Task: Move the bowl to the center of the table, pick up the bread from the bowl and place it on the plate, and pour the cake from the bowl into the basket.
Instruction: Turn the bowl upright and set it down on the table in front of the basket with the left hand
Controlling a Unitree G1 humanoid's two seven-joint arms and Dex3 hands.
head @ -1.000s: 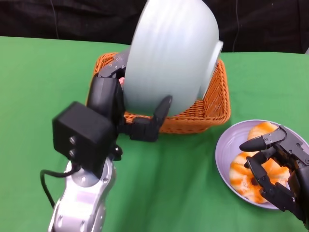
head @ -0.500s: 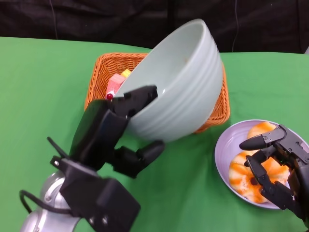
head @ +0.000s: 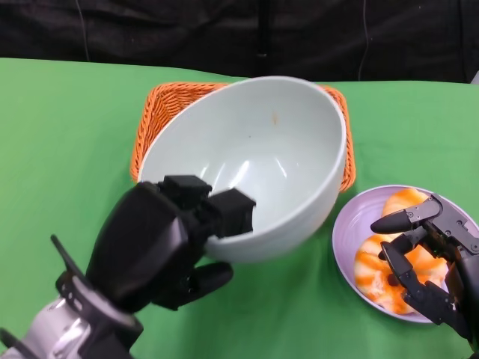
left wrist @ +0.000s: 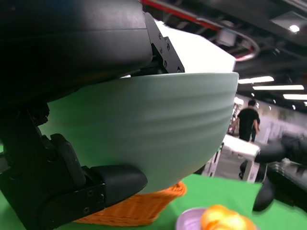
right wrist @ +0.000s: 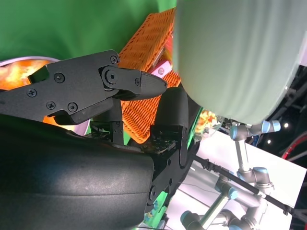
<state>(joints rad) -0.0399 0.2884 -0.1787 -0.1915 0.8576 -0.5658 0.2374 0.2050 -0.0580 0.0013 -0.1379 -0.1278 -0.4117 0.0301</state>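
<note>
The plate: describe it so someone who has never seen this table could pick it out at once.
Start from the green table and find the orange wicker basket at the back, with the big pale bowl held over it. The plate lies on the cloth toward the robot's right, under its right hand. It is the only flat lavender dish, with orange-and-white bread on it.

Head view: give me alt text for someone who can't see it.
The robot's left hand holds a large, empty pale green ceramic bowl by its near rim above an orange wicker basket on the green table. The right hand hovers open over a lilac plate of orange-glazed bread.
</note>
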